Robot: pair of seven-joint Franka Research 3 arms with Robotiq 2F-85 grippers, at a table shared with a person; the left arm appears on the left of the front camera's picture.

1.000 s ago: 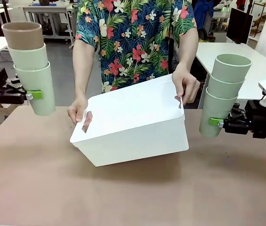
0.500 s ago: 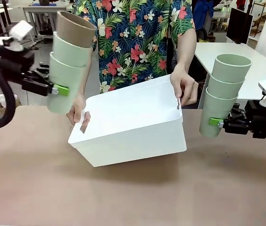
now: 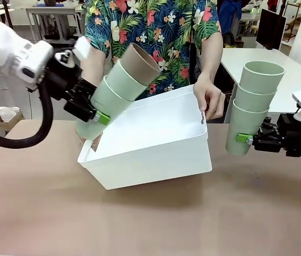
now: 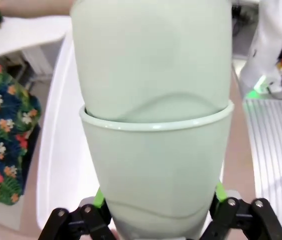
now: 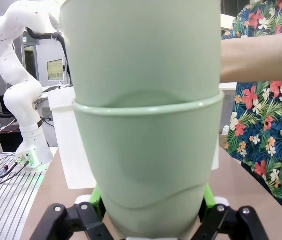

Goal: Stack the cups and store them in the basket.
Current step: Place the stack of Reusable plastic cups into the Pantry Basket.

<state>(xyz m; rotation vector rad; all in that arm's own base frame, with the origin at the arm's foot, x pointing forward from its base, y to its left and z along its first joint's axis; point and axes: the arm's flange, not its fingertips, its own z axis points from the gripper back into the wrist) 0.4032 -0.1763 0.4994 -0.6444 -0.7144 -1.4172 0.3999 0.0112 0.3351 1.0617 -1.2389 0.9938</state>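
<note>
My left gripper (image 3: 100,116) is shut on the bottom cup of a three-cup stack (image 3: 121,88), two mint green with a tan-brown one on top. The stack leans right over the left end of the white basket (image 3: 156,152). A person holds the basket tilted toward me, one hand (image 3: 209,98) on its right rim. My right gripper (image 3: 245,138) is shut on an upright stack of three mint cups (image 3: 253,104) right of the basket. In the left wrist view the cups (image 4: 156,125) sit between green pads (image 4: 99,197). The right wrist view shows its cups (image 5: 146,125) likewise.
The brown table (image 3: 150,218) lies bare in front of the basket. The person in a flowered shirt (image 3: 150,37) stands at the far edge. A white table (image 3: 294,69) stands behind my right arm. The basket's wall (image 5: 68,145) shows past the right stack.
My left arm has swung right from the table's left edge and tipped its stack toward the basket. The right arm and its stack have stayed still.
</note>
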